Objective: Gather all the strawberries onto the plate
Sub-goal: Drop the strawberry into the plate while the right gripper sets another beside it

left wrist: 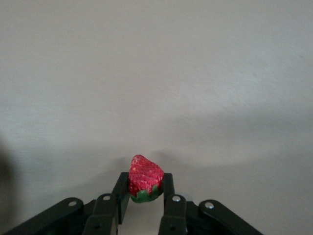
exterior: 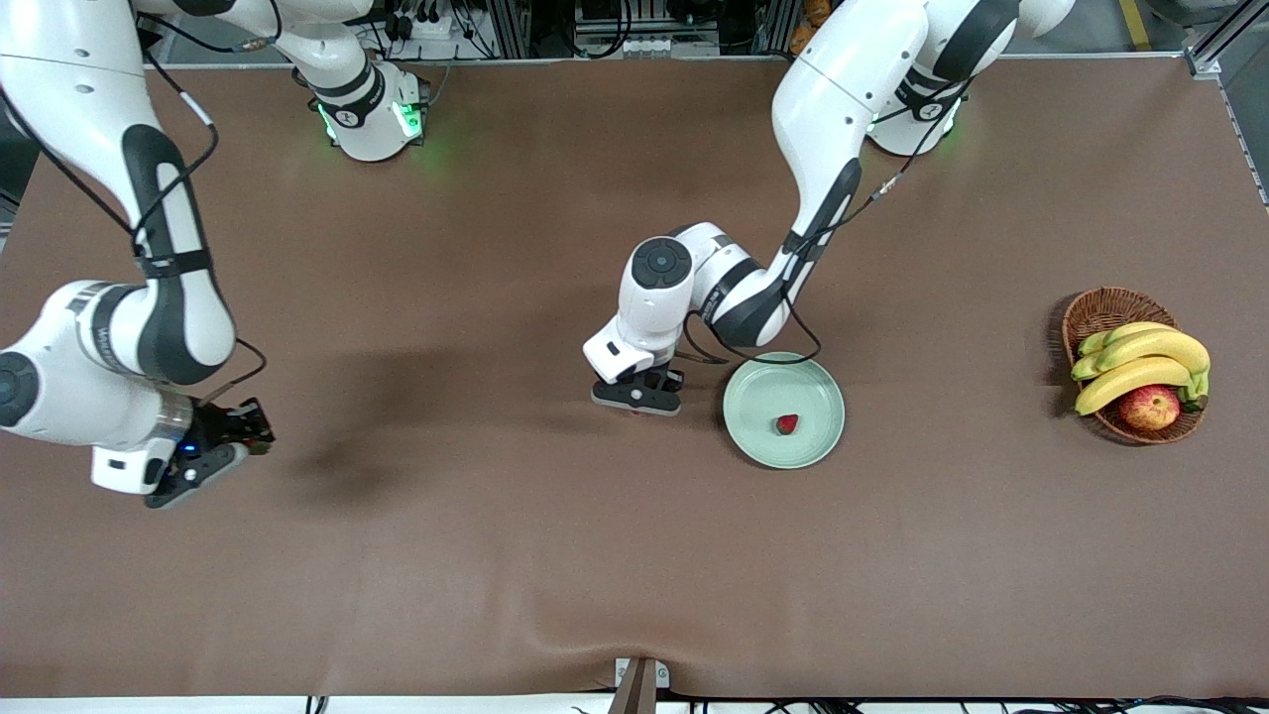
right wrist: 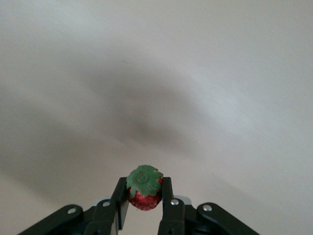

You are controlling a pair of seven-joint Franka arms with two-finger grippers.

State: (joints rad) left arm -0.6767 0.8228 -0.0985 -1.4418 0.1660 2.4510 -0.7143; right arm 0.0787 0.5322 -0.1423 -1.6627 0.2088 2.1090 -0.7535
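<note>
The left pincer (left wrist: pixel 145 192) is clamped on a small red strawberry with a green leafy top (left wrist: pixel 145 179), low over the brown cloth-covered surface (exterior: pixel 496 555), just beside the round pale mint-green plate (exterior: pixel 753 426). A second red strawberry (exterior: pixel 786 424) lies in that plate. The right pincer (right wrist: pixel 145 195), up over the surface's right-arm end, grips a third red strawberry with its green top showing (right wrist: pixel 144 187).

A wide table (exterior: pixel 555 555) covered in a smooth brown cloth fills nearly the whole scene, lit evenly from above with soft shadows on it. Toward the left arm's end of the table sits a brown wicker basket (exterior: pixel 1098 309) holding yellow bananas (exterior: pixel 1140 362) and a red-yellow apple (exterior: pixel 1149 407). Along the table's edge farthest from the front camera stand metal frames and dark cables (exterior: pixel 615 25).
</note>
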